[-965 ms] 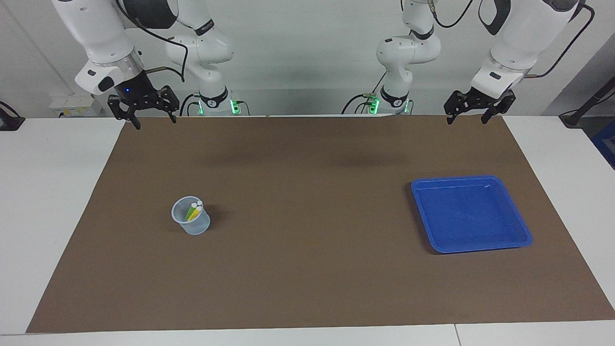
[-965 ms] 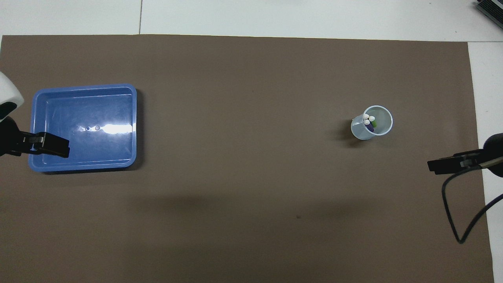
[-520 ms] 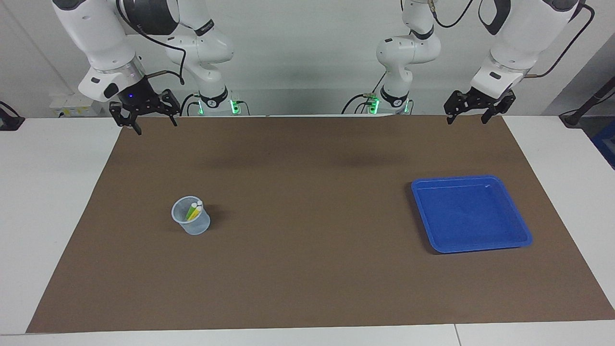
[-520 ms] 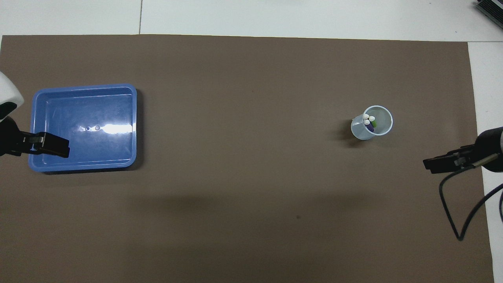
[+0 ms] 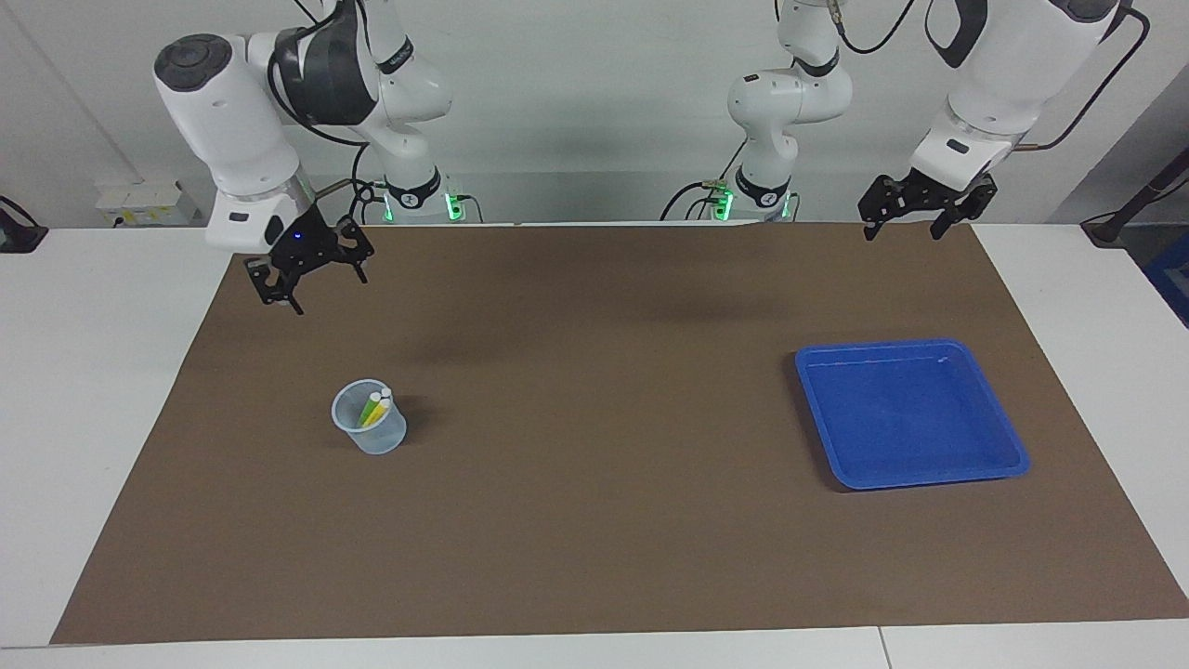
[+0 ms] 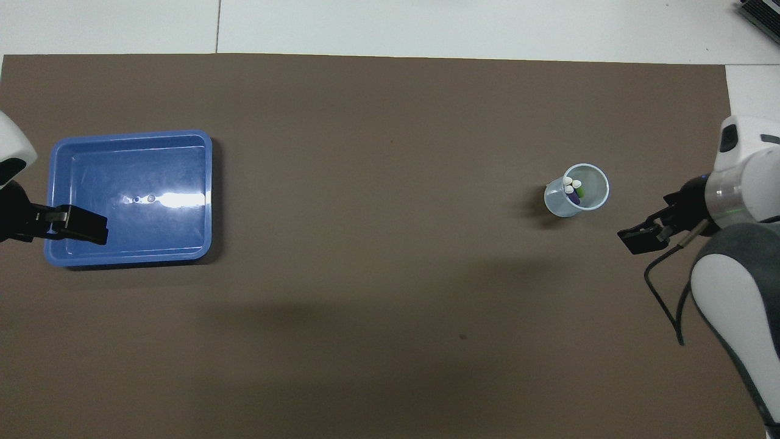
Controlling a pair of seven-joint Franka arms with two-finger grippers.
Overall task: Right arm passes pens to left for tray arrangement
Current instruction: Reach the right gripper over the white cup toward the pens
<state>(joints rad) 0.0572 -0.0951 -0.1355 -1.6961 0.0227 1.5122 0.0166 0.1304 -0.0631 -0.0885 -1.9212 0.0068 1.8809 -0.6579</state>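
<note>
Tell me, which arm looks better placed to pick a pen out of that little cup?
The right. Its open gripper hangs over the mat at the cup's end, where the pens stand. The left gripper waits open at the tray's end.

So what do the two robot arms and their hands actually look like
Both are glossy white jointed arms with dark grey joint bands, a silver wrist ring and loose black cables. Each ends in a black skeletal two-finger hand. The right hand has a small blue light on its black wrist; the left hand has none. Green lights glow at both bases.
</note>
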